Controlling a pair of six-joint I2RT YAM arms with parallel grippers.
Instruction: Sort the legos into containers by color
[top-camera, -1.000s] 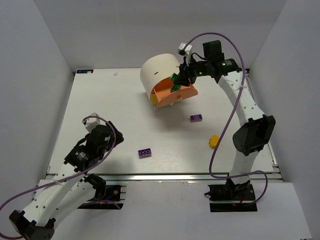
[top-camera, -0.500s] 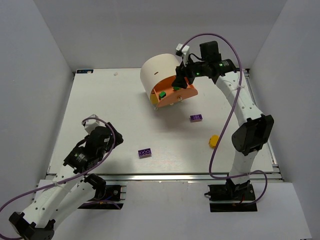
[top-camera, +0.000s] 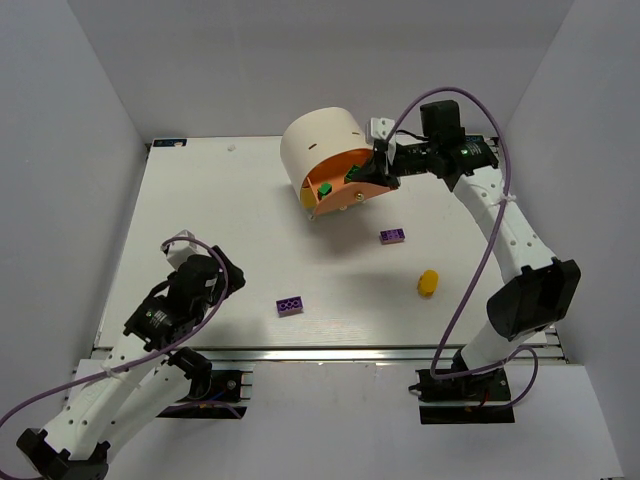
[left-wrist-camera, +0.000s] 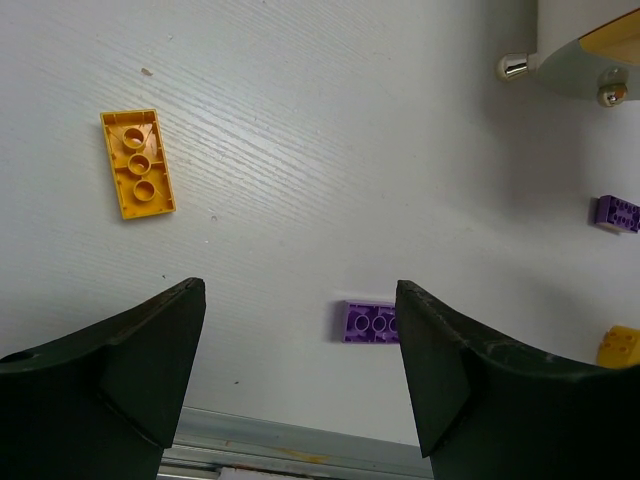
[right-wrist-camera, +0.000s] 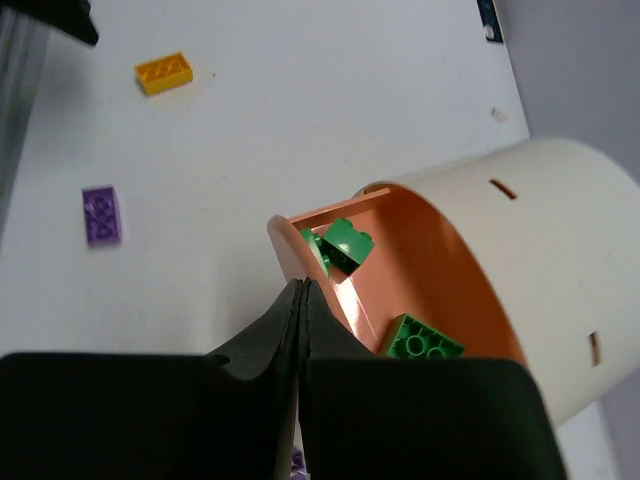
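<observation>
The cream cabinet (top-camera: 318, 140) has its peach-orange drawer (top-camera: 362, 190) pulled open, with two green legos (top-camera: 326, 187) lying inside. In the right wrist view they show as one green lego (right-wrist-camera: 350, 243) and another (right-wrist-camera: 425, 340) inside the drawer (right-wrist-camera: 450, 270). My right gripper (top-camera: 378, 172) is shut and empty, its tips (right-wrist-camera: 302, 286) at the drawer's front wall. My left gripper (top-camera: 205, 278) is open and empty above the table (left-wrist-camera: 300, 300), beside a purple lego (left-wrist-camera: 372, 321). The orange lego (left-wrist-camera: 138, 163) lies to its left.
A purple lego (top-camera: 290, 304), a second purple lego (top-camera: 392, 236) and a yellow lego (top-camera: 428, 282) lie on the white table. The peach-orange drawer (left-wrist-camera: 585, 70) and a knob (left-wrist-camera: 512, 67) show low on the cabinet. A metal rail (top-camera: 330, 352) runs along the near edge.
The green lego that my right gripper held over the orange drawer now lies in it. The right gripper has drawn back to the drawer's right front and shut. The left arm barely moved.
</observation>
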